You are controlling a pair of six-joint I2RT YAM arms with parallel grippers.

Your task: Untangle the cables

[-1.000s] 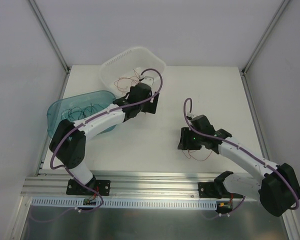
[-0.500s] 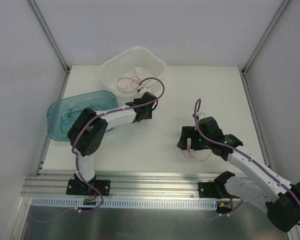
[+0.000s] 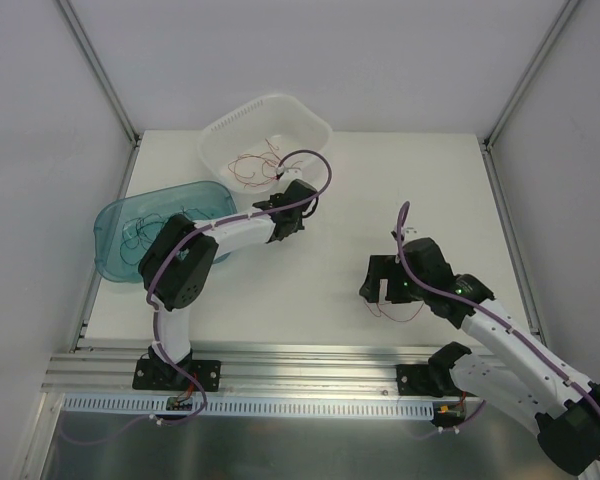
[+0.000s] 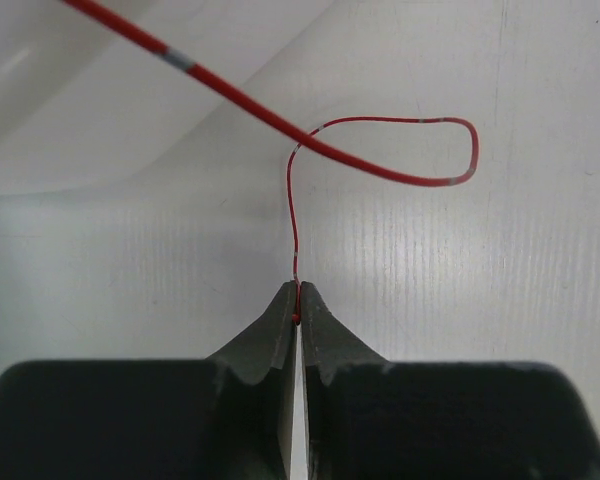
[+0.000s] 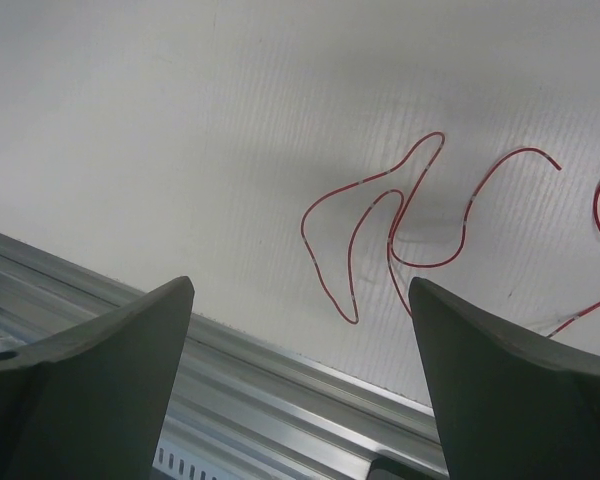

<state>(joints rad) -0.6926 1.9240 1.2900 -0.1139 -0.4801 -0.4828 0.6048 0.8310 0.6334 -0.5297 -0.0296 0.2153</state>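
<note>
Sorting looks well along: the white basket (image 3: 220, 122) holds a few loose red cables (image 3: 252, 165), and the teal bin (image 3: 105, 225) beside it holds dark cables (image 3: 145, 225). The left hand (image 4: 297, 300) is clamped shut on the end of one red strand (image 4: 380, 170), whose loop hangs over the worktop (image 4: 500, 300) just beside the white basket, not yet inside it. The right hand (image 5: 300, 290) stands wide open and empty above a few curled red wires (image 5: 355, 183) lying on the worktop near the front rail (image 5: 230, 370); they seem only loosely crossed. What is left, I judge, is to drop the held strand into a container, then part and move those few.
</note>
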